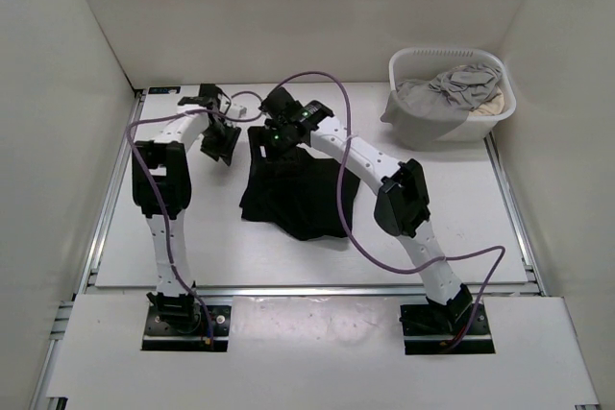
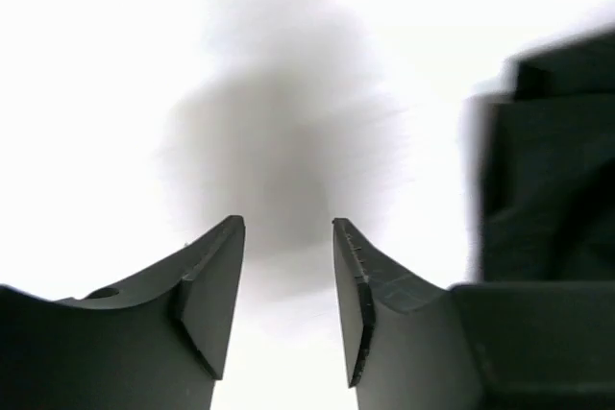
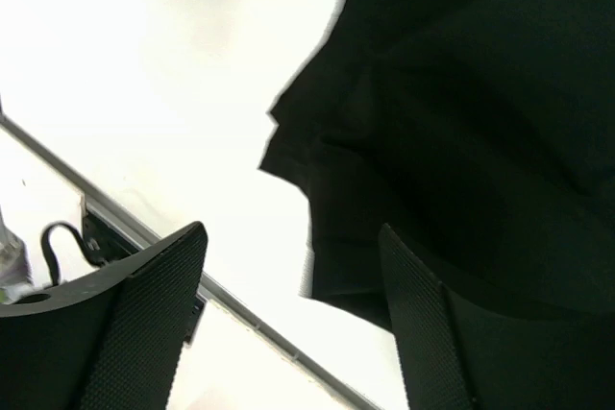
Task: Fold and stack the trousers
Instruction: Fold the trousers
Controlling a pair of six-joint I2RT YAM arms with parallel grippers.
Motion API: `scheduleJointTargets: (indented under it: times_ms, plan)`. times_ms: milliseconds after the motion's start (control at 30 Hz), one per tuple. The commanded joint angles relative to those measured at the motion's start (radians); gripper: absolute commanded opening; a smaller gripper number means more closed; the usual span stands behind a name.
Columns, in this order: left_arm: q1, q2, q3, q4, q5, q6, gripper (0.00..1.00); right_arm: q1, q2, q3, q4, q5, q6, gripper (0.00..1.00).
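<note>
The black trousers (image 1: pixel 300 191) lie in a folded heap in the middle of the table. My left gripper (image 1: pixel 220 141) hangs just left of the heap's far corner. In the left wrist view its fingers (image 2: pixel 288 223) stand open over bare white table, and the trousers (image 2: pixel 550 180) show as a blurred dark mass at the right. My right gripper (image 1: pixel 273 132) sits above the heap's far left corner. Its jaws (image 3: pixel 293 229) are open with nothing between them, and the trousers (image 3: pixel 461 112) fill the upper right, their folded edge just past the right finger.
A white laundry basket (image 1: pixel 411 108) stands at the back right with a grey garment (image 1: pixel 452 86) and a beige cloth (image 1: pixel 492 103) in it. White walls close in the table on three sides. A metal rail (image 3: pixel 240 309) runs along the table's edge.
</note>
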Motion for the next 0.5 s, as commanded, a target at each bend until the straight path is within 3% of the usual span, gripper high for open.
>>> scheduleJointTargets:
  times_ms: [0,100,200,267,433,467]
  plan:
    - [0.018,-0.044,0.092,-0.037,-0.069,0.056,0.54,0.024,-0.173,-0.023,0.054,-0.010,-0.121,0.78]
    - [0.002,-0.114,0.113,-0.051,-0.006,0.102,0.58,0.024,-0.342,-0.160,0.054,0.189,-0.090,0.84]
    - [-0.066,-0.226,0.040,-0.060,0.104,0.173,0.66,-0.080,-0.529,-0.439,0.075,0.288,0.029,0.86]
    - [-0.116,-0.272,-0.012,-0.060,0.196,0.194,0.70,-0.140,-0.650,-0.688,0.106,0.288,0.109,0.86]
    - [-0.189,-0.325,-0.205,-0.084,0.264,0.194,0.74,-0.301,-0.758,-1.029,0.288,0.163,0.166,0.89]
    - [-0.189,-0.337,-0.233,-0.084,0.335,0.209,0.77,-0.312,-0.758,-1.069,0.323,0.143,0.166,0.89]
